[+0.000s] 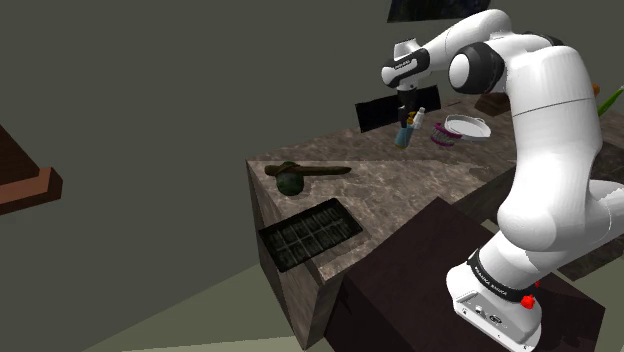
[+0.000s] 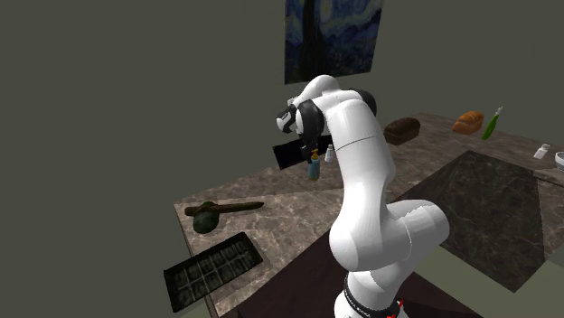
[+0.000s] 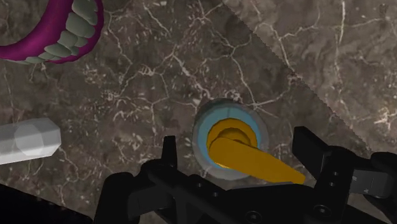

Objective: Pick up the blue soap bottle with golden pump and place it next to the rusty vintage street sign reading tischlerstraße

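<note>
1. The bottle (image 1: 403,136), blue with a golden pump, is toward the far side of the counter (image 1: 400,195), right under the arm's hand. The wrist view looks straight down on its pump.
2. The gripper (image 3: 235,151) straddles the bottle with its fingers (image 3: 170,156) spread. We see bare counter between each finger and the bottle, so nothing is clasped.
3. A white bottle (image 1: 420,118) stands just beside the bottle, on the shoulder view's right.
4. Farther to that right lies a purple set of teeth (image 1: 446,136), with a white dish (image 1: 468,127) just beyond it.
5. Behind the bottle, at the counter's far edge, a dark board (image 1: 377,113) stands up.
6. The sign (image 1: 310,232) lies flat at the near corner on the shoulder view's left, well apart from the bottle. It is a dark plate with raised marks, though we cannot read them well enough to be sure it is the sign.
7. Between the sign and the bottle sit a dark green ball (image 1: 290,183) and a stick (image 1: 322,171), touching each other.
</note>
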